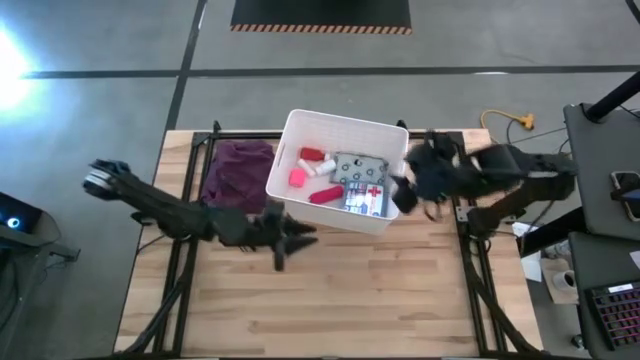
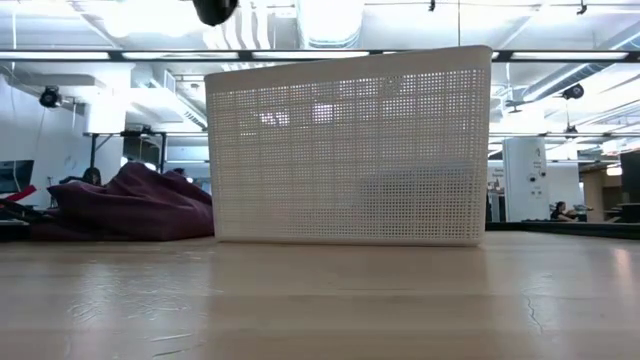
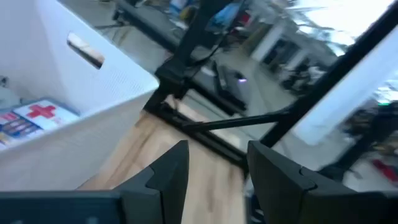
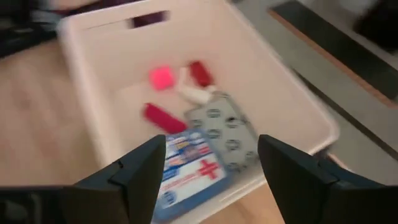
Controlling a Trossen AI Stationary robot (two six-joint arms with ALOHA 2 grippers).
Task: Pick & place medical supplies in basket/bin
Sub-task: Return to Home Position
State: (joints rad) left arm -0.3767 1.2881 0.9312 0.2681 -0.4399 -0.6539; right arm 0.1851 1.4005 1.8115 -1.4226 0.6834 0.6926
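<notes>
The white bin [image 1: 388,130] stands at the table's far middle. In it lie a pink cube [image 1: 298,178], a red bottle [image 1: 312,155], a white vial [image 1: 325,167], a red tube [image 1: 326,194], a grey-green packet [image 1: 358,168] and a blue-white first-aid box [image 1: 366,197]. My right gripper [image 1: 400,190] is open and empty at the bin's right rim; its wrist view looks down on the box [image 4: 189,165] and the packet [image 4: 227,134]. My left gripper [image 1: 295,240] is open and empty above the table, just near of the bin's left near corner.
A purple cloth [image 1: 238,170] lies in a heap on the table left of the bin; it also shows in the low view [image 2: 130,205]. The wooden table [image 1: 330,300] stretches bare in front of the bin. A black frame rail [image 3: 205,121] runs along the table's edge.
</notes>
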